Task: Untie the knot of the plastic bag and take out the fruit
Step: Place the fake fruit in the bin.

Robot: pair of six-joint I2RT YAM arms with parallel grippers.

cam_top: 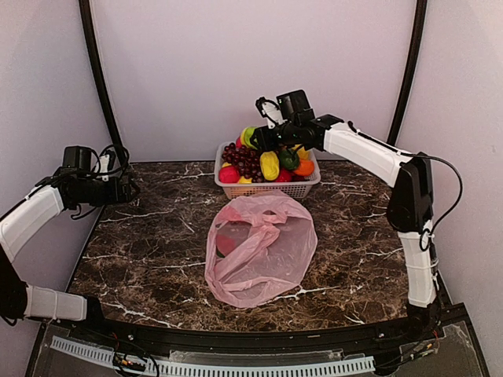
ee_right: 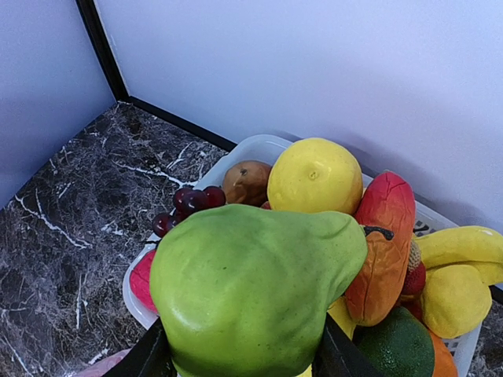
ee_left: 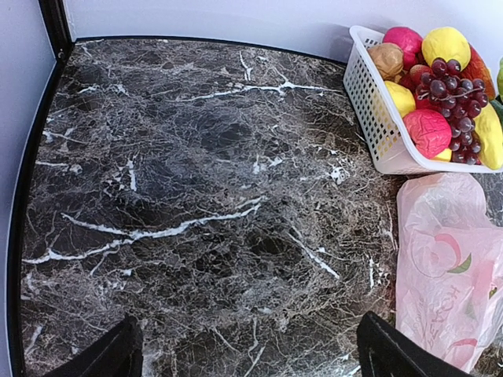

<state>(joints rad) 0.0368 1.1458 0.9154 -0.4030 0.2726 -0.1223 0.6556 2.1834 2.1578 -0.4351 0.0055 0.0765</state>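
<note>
- Counter point(cam_top: 157, 236): dark marble with white veining, edged by a black rim.
- Room: closed in by pale walls point(cam_top: 236, 63), with a black pole point(cam_top: 98, 78) running up each back corner.
- Left arm point(cam_top: 47, 208) is held over the counter's left edge. The left jaws are spread wide, with only bare marble seen between the fingertips point(ee_left: 106, 357) in the wrist view.
- Plastic bag point(cam_top: 271, 259): thin translucent pink film, crinkled, laid flat mid-counter, with the marble showing through it.
- Handle loops point(cam_top: 263, 228) are draped in a loose twist across the bag's top. Whether a knot is left there cannot be told.
- Basket point(cam_top: 295, 189): white, perforated, set at the back of the counter just beyond the bag's far edge.
- Fruit is heaped in the basket: dark grapes point(cam_top: 247, 161), a yellow piece point(cam_top: 269, 165), plus red, orange and green ones.
- Right arm point(cam_top: 369, 153) is reached in over the basket. The right jaws are closed on a green pear-shaped fruit point(ee_right: 251, 290), held above the heap.
</note>
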